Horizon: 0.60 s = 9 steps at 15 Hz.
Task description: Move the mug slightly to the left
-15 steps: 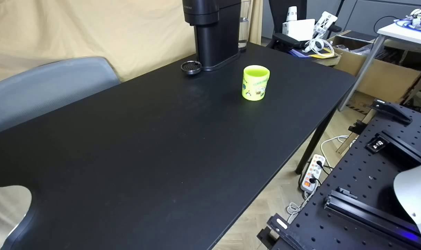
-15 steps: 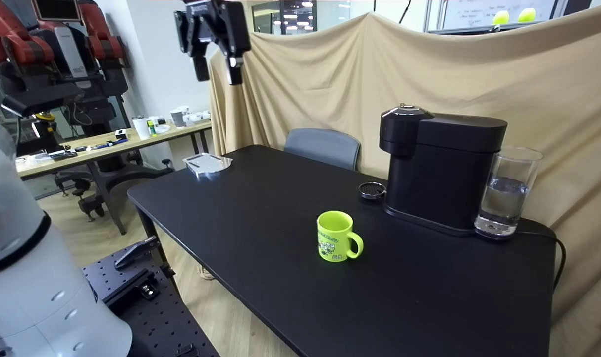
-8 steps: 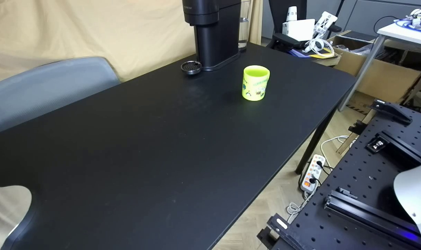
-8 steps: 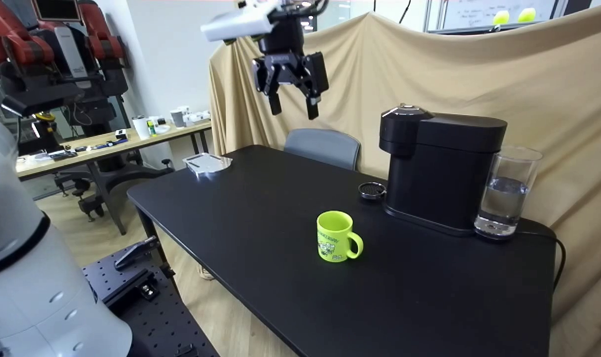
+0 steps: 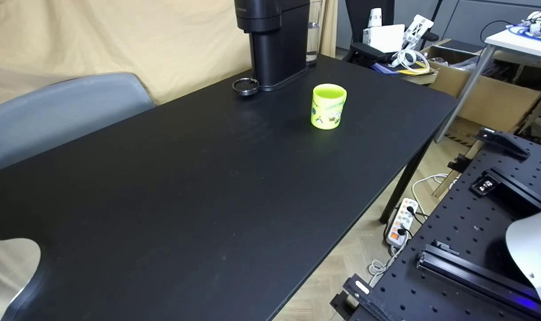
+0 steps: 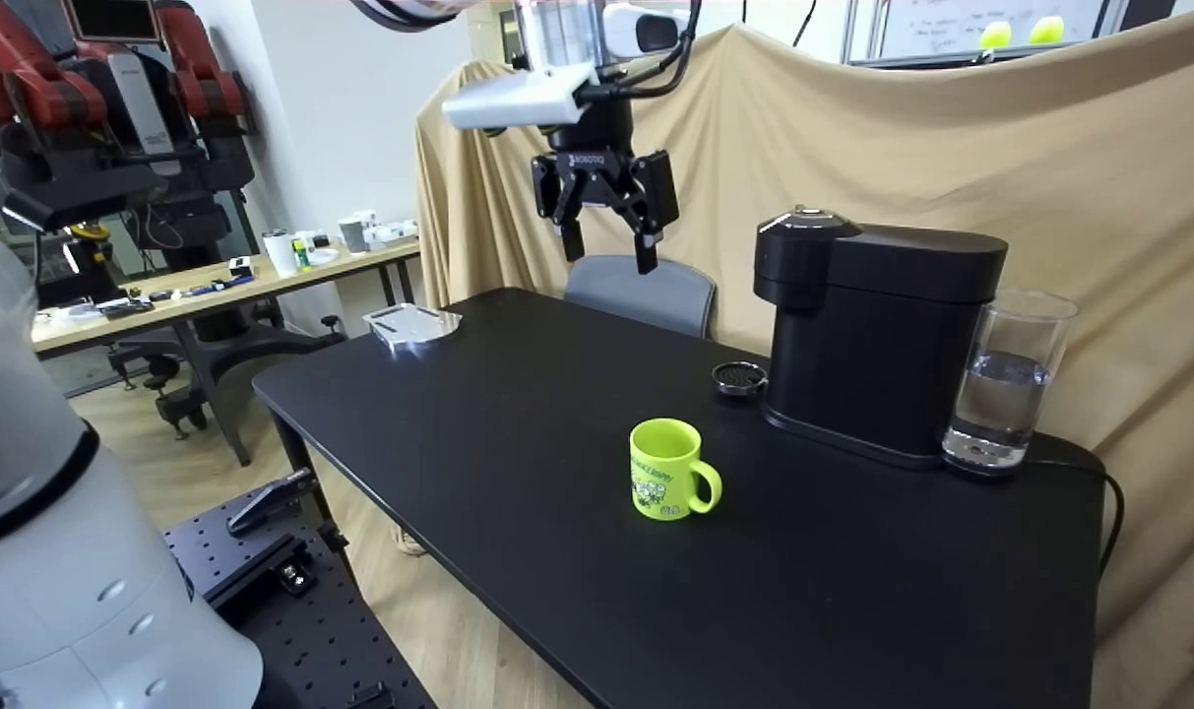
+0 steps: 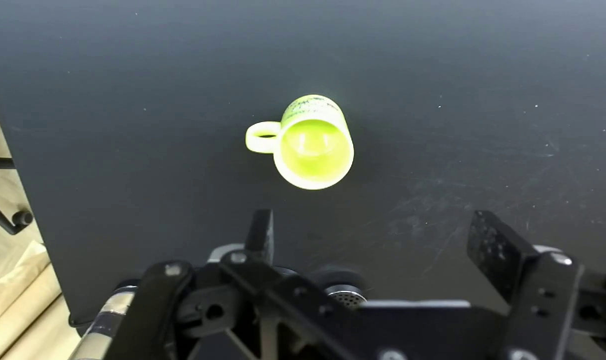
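Observation:
The mug is bright yellow-green with a printed pattern and stands upright on the black table. It shows in both exterior views, as mug and mug. Its handle shows in an exterior view but is hidden in the view that shows it from its far side. In the wrist view the mug lies ahead of the fingertips, handle to the left. My gripper is open and empty, high above the table and apart from the mug. In the wrist view the gripper has its fingers wide apart.
A black coffee machine stands near the curtain, with a round drip tray in front and a water tank behind. A shiny metal plate lies at the table's far end. A grey chair stands behind the table.
My gripper has come into fuller sight in an exterior view, moving down and toward the coffee machine's side, closer to the mug. The mug has not moved. The gripper stays open.

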Each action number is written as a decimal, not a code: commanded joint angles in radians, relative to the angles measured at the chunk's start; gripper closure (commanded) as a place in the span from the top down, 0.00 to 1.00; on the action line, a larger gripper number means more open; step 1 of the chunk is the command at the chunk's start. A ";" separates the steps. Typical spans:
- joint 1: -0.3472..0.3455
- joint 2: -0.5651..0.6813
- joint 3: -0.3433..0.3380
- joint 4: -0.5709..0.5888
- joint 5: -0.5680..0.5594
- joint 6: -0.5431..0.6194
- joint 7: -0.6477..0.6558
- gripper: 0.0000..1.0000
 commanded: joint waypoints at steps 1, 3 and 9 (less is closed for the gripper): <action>-0.018 0.102 -0.002 0.033 -0.009 0.077 -0.001 1.00; -0.017 0.168 -0.008 0.047 -0.001 0.124 -0.027 1.00; -0.024 0.383 0.013 0.126 -0.014 0.133 -0.044 1.00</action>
